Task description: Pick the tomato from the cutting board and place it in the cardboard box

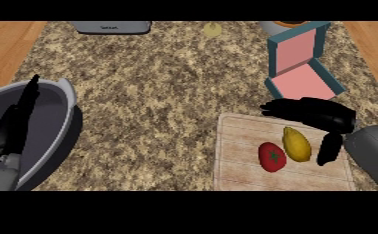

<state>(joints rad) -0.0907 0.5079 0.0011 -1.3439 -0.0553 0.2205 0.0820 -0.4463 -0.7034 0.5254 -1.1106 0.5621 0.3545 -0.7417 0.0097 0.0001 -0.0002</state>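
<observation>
- The right hand (314,112) hovers over the far right part of the cutting board, fingers spread and stretched toward the left, thumb hanging down beside the yellow fruit; it holds nothing. To do this step well, it should come down toward the near side and left, past the yellow fruit, so that fingers and thumb close on the tomato alone.
- The left hand (22,115) rests at the left edge, fingers straight and up, over the grey bowl (63,100).
- The surface (162,88) is speckled stone, with the board at its near right.
- The cutting board (240,150) carries two things side by side, so a clean approach matters.
- The cardboard box (303,80), teal outside and pink inside, stands open just beyond the board, lid tilted up; the carry is likely short, lifting over the near wall.
- The yellow fruit (297,144) lies just beside the tomato, between it and the thumb; it could be nudged.
- The tomato (272,156) lies on the board, untouched.
</observation>
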